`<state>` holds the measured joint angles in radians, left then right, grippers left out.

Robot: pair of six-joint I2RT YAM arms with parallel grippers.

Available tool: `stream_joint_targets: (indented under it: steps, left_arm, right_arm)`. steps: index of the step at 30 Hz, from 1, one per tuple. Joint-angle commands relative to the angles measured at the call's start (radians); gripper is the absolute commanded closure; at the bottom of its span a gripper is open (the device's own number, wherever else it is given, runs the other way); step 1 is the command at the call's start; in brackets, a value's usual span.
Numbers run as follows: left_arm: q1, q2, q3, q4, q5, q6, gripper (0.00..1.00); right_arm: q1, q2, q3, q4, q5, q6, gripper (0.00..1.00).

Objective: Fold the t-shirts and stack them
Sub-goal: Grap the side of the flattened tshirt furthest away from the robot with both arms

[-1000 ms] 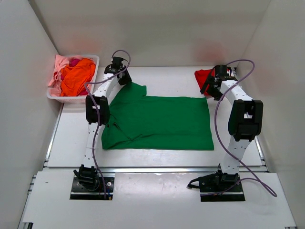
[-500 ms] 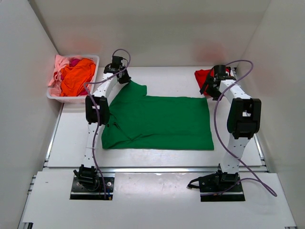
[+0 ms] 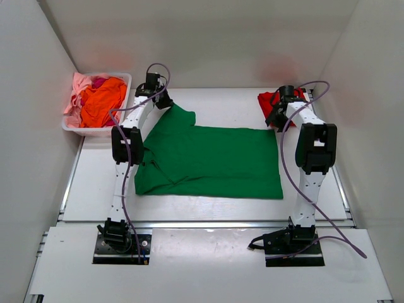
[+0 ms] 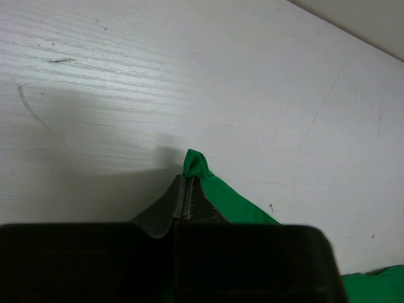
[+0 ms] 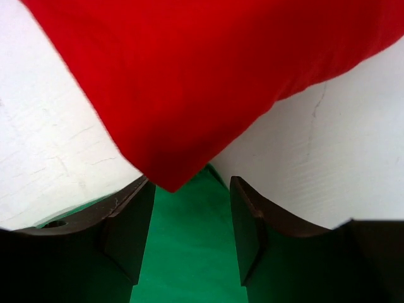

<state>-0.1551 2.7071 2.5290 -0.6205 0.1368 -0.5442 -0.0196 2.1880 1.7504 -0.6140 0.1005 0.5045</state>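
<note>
A dark green t-shirt [image 3: 208, 161] lies spread flat in the middle of the table. My left gripper [image 3: 165, 103] is shut on the tip of its far left sleeve, which shows as a green point of cloth [image 4: 197, 165] between the closed fingers [image 4: 184, 182]. My right gripper [image 3: 274, 120] is open at the shirt's far right corner, with green cloth [image 5: 189, 252] between its fingers [image 5: 188, 211]. A folded red t-shirt [image 3: 267, 99] lies just beyond it, and its corner [image 5: 208, 76] overlaps the green cloth. Orange [image 3: 102, 100], pink and magenta shirts are in the basket.
A white plastic basket [image 3: 95, 131] stands at the far left of the table against the left wall. White walls close in the table at the left, back and right. The table's raised front rail [image 3: 202, 223] runs in front of both arm bases.
My left gripper has drawn the green sleeve tip a little farther toward the back left. My right arm has shifted slightly left, its gripper still at the shirt's far right corner.
</note>
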Motion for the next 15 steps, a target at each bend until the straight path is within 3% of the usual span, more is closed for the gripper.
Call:
stream_joint_targets:
  steps: [1,7,10,13,15]
  left_arm:
    - [0.008,-0.119,0.011,0.027,0.021,-0.011,1.00]
    - [0.015,-0.129,0.013,0.031,0.021,-0.016,1.00]
    - [0.015,-0.122,0.008,0.018,0.032,-0.016,1.00]
    - [0.020,-0.128,0.008,0.025,0.026,-0.011,1.00]
    - [0.025,-0.130,0.007,0.019,0.021,-0.011,1.00]
  right_arm:
    - [0.012,0.006,0.026,-0.020,0.036,0.029,0.52]
    - [0.014,0.027,0.017,-0.030,0.050,0.028,0.52]
    - [0.017,0.039,0.026,-0.027,0.048,0.031,0.66]
    - [0.015,0.062,0.047,-0.041,0.045,0.025,0.68]
    - [0.032,0.078,0.066,-0.055,0.054,0.019,0.82]
